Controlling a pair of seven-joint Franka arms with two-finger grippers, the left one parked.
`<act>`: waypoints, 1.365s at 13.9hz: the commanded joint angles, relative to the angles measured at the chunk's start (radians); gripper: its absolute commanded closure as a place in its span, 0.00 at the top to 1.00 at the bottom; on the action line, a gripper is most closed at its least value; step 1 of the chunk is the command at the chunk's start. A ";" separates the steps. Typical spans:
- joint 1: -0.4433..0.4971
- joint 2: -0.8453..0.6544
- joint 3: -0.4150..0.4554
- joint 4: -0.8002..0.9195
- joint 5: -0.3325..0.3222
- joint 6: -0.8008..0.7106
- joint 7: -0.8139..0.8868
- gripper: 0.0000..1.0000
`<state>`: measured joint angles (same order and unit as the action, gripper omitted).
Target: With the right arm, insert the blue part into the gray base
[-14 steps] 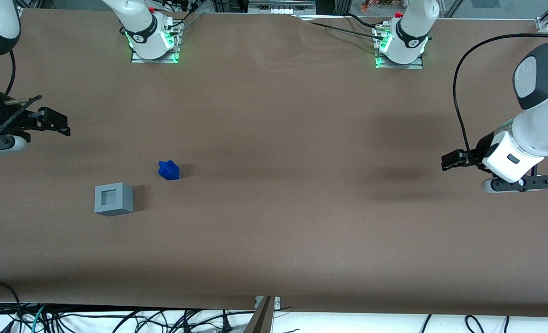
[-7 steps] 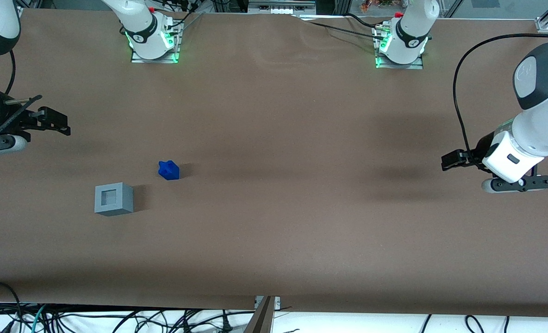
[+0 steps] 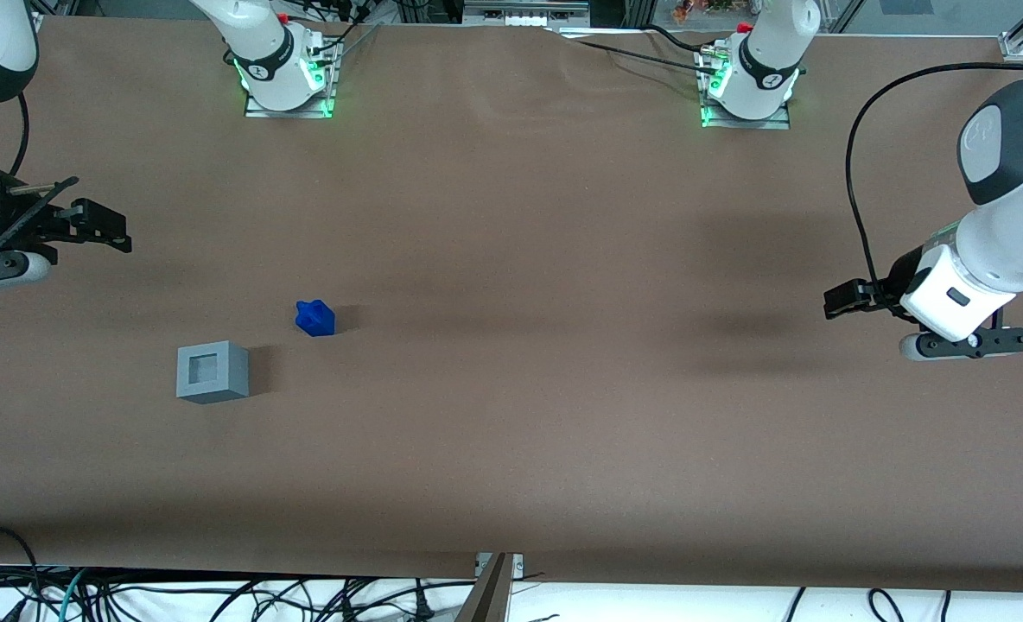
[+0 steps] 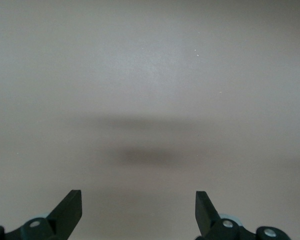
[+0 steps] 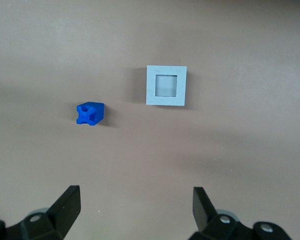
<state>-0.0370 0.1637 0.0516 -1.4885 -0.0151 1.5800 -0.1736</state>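
Blue part point(image 3: 314, 318) sits loose on the brown table point(image 3: 563, 415), near the gray base point(image 3: 212, 371) but not touching, a bit farther from the front camera than it. The right arm's gripper point(image 5: 135, 207) hangs high above both with its fingers spread wide, holding nothing. To my eye the pickup comes first: centre over the part, drop straight down, and pinch its blocky body squarely so it stays level for the square recess.

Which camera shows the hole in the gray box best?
The right wrist view: it looks straight down into the gray base's square recess, past the open gripper held high. The front view shows the base small and slanted. The left wrist view shows only bare table.
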 commanded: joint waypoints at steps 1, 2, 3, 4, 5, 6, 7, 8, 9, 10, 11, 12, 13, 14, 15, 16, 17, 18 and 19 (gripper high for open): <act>-0.018 -0.024 0.022 -0.002 0.001 -0.014 0.003 1.00; -0.044 -0.027 0.052 -0.010 0.001 -0.012 0.005 0.99; -0.067 -0.038 0.080 -0.022 0.000 -0.011 0.005 1.00; -0.075 -0.038 0.088 -0.027 -0.003 -0.005 0.005 1.00; -0.075 -0.038 0.088 -0.027 -0.006 -0.006 0.015 1.00; -0.077 -0.036 0.089 -0.027 -0.008 -0.009 0.034 1.00; -0.077 -0.033 0.089 -0.027 -0.008 -0.008 0.037 0.99; -0.075 -0.030 0.089 -0.029 -0.008 -0.005 0.040 1.00; -0.077 -0.029 0.100 -0.035 -0.008 -0.003 0.054 0.99; -0.077 -0.024 0.114 -0.053 -0.008 0.023 0.092 1.00; -0.075 -0.018 0.132 -0.090 -0.008 0.066 0.129 0.99; -0.077 -0.016 0.157 -0.134 -0.008 0.119 0.161 0.99; -0.075 -0.015 0.174 -0.191 -0.008 0.188 0.196 0.99; -0.075 -0.015 0.201 -0.246 -0.008 0.263 0.227 0.99; -0.075 -0.015 0.221 -0.300 -0.009 0.331 0.250 0.99; -0.075 -0.013 0.234 -0.346 -0.009 0.388 0.261 0.99; -0.075 -0.007 0.244 -0.390 -0.008 0.455 0.266 0.99; -0.075 0.013 0.249 -0.436 -0.008 0.533 0.266 0.99; -0.073 0.034 0.255 -0.487 -0.008 0.631 0.266 0.99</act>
<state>-0.0918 0.1919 0.2855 -1.8718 -0.0172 2.0676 0.0800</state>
